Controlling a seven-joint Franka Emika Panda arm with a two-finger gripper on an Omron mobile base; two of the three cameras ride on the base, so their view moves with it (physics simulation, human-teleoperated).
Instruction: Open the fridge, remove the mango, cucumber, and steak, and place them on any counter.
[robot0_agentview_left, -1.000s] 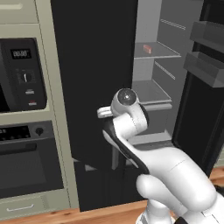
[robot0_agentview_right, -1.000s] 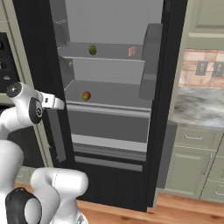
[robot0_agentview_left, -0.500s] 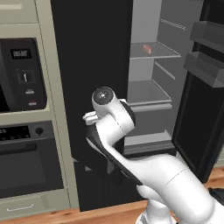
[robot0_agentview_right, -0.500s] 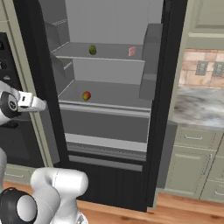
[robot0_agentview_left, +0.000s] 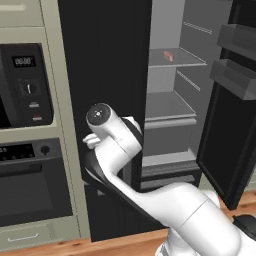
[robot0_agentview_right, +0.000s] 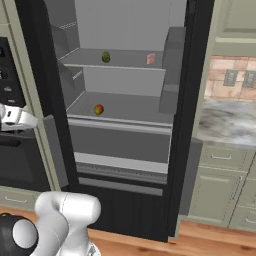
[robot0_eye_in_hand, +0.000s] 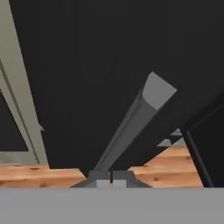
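Where the hand view looks along the gripper (robot0_eye_in_hand: 111, 179), fingertips (robot0_eye_in_hand: 103, 183) pressed together, clenched with nothing between them, just below the lower end of a grey bar handle (robot0_eye_in_hand: 139, 117) on the black fridge (robot0_eye_in_hand: 109, 65) door. Wooden floor (robot0_eye_in_hand: 166, 168) under that door.

Nearer in the left base view, white arm (robot0_agentview_left: 150, 195) bent up from the lower right, its wrist (robot0_agentview_left: 107, 125) in front of the partly open left door of the fridge (robot0_agentview_left: 107, 75). Right door (robot0_agentview_left: 235, 100) swung wide, with dark bins on its inner face. Beside the fridge on the left, black microwave (robot0_agentview_left: 22, 82) above black oven (robot0_agentview_left: 30, 185) in beige cabinetry.

Farther in, seen from the right base view, light grey interior of the fridge (robot0_agentview_right: 125, 120) exposed. Mango (robot0_agentview_right: 99, 109) on the lower shelf, toward the left. One shelf up, cucumber (robot0_agentview_right: 106, 57) at the left, seen end-on and looking round, and steak (robot0_agentview_right: 151, 59) well apart to its right; steak (robot0_agentview_left: 168, 56) also on that upper shelf in the left base view. Off to the right, marbled counter (robot0_agentview_right: 227, 122) over sage green cabinets (robot0_agentview_right: 220, 180).
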